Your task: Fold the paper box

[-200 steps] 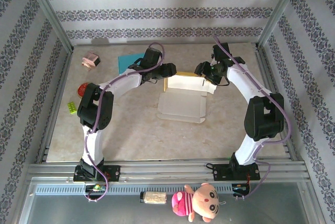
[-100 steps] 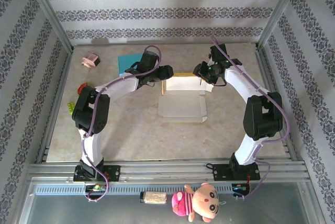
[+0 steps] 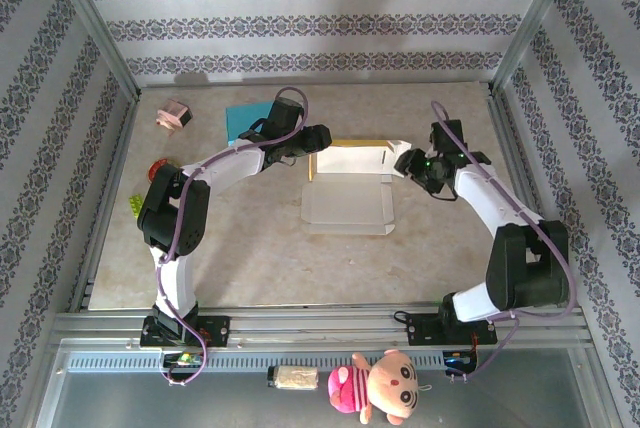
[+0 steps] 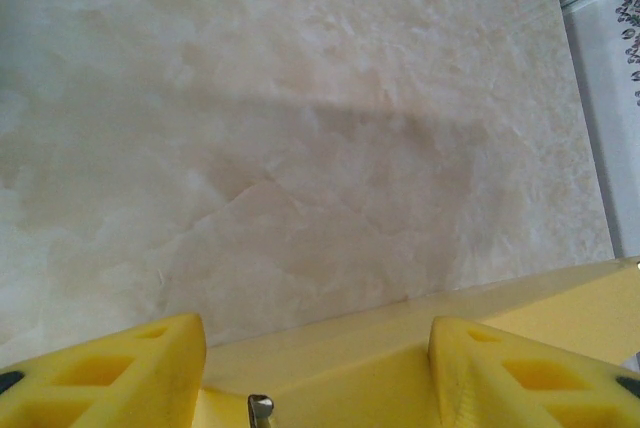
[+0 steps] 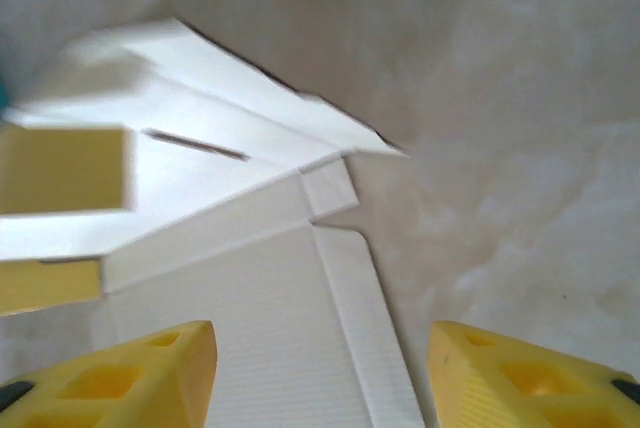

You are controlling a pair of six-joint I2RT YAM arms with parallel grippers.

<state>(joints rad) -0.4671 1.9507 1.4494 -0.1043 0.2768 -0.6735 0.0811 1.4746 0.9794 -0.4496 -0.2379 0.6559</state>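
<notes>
Surroundings: the clutter sits on the left side of the worktop [image 3: 260, 248], well apart from the task's thing. At the far left corner lies a small pink object [image 3: 173, 114]. Beside it is a teal sheet [image 3: 243, 118], its right part covered by the left arm [image 3: 225, 160]. Nearer me, a red object [image 3: 157, 169] is half hidden behind that arm's elbow, and a green block [image 3: 136, 206] lies just in front of it. On the front rail, off the worktop, I see a plush doll [image 3: 385, 386] next to a pale roll [image 3: 293, 378].

Arms: the left arm reaches up and across to the right, and the left gripper [image 3: 316, 138] is at the left end of the box's raised wall. In its wrist view the fingers [image 4: 120, 363] stand apart with a yellow panel lying across the gap. I cannot tell whether they touch it. The right arm [image 3: 490, 198] bends inward from the right, and the right gripper [image 3: 408, 162] is just beside the box's right end. Its fingers [image 5: 120, 373] are spread apart beside the white base panel.

Container: the paper box [image 3: 345, 203] lies mid-worktop, partly formed. Its white base is flat, the far wall stands up showing a yellow face, and a white end flap juts out to the right.
</notes>
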